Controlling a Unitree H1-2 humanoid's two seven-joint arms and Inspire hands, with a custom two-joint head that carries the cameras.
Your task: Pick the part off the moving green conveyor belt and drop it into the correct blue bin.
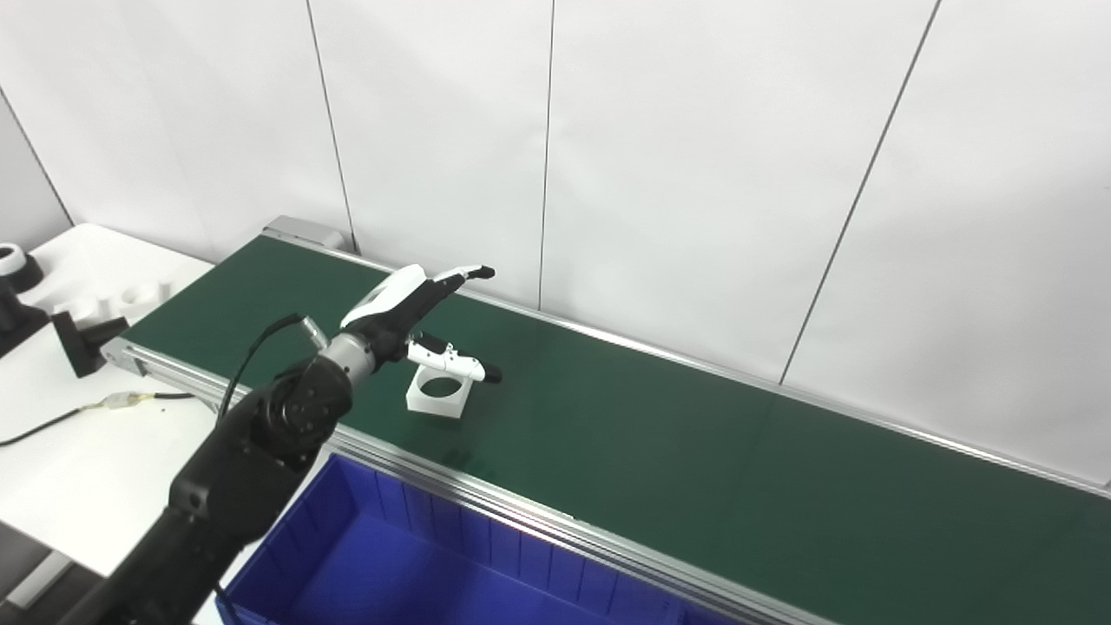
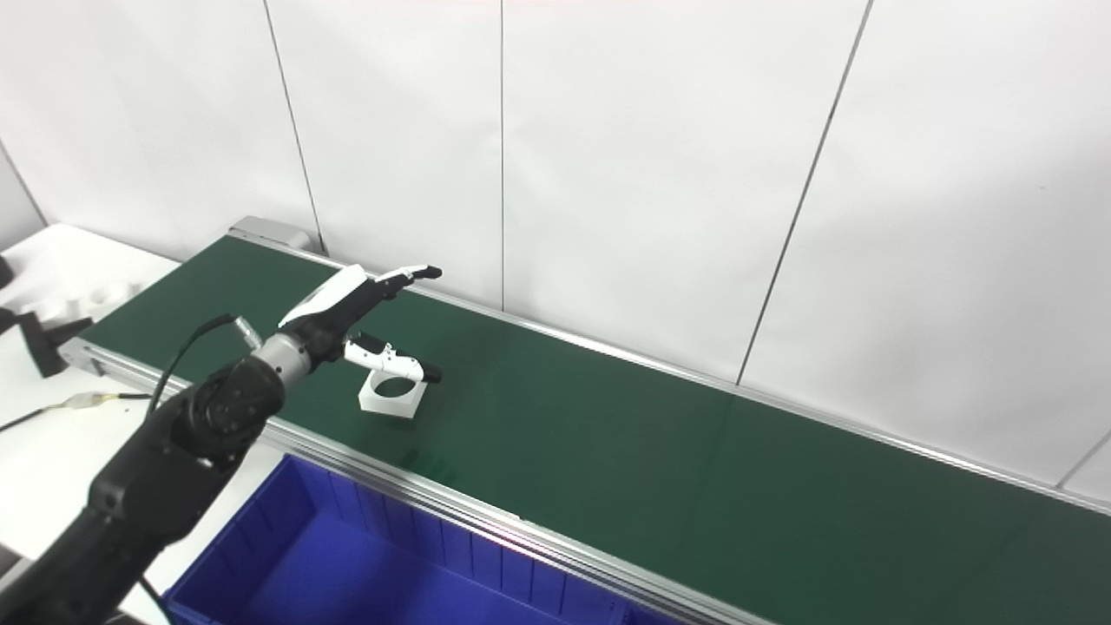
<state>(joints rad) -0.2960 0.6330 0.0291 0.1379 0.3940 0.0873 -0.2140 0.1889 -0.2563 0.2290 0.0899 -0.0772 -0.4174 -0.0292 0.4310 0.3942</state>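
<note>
A white ring-shaped part lies on the green conveyor belt, near its front edge at the left. My left hand reaches over the belt with its fingers stretched out and apart, open and empty. Its thumb hovers just above the part's rim; I cannot tell if it touches. In the right eye view the hand and the part stand the same way. A blue bin stands below the belt's front edge. My right hand is not in view.
A white table stands left of the belt, with black fixtures and a cable on it. The belt's metal side rail runs between belt and bin. A white panel wall is behind the belt.
</note>
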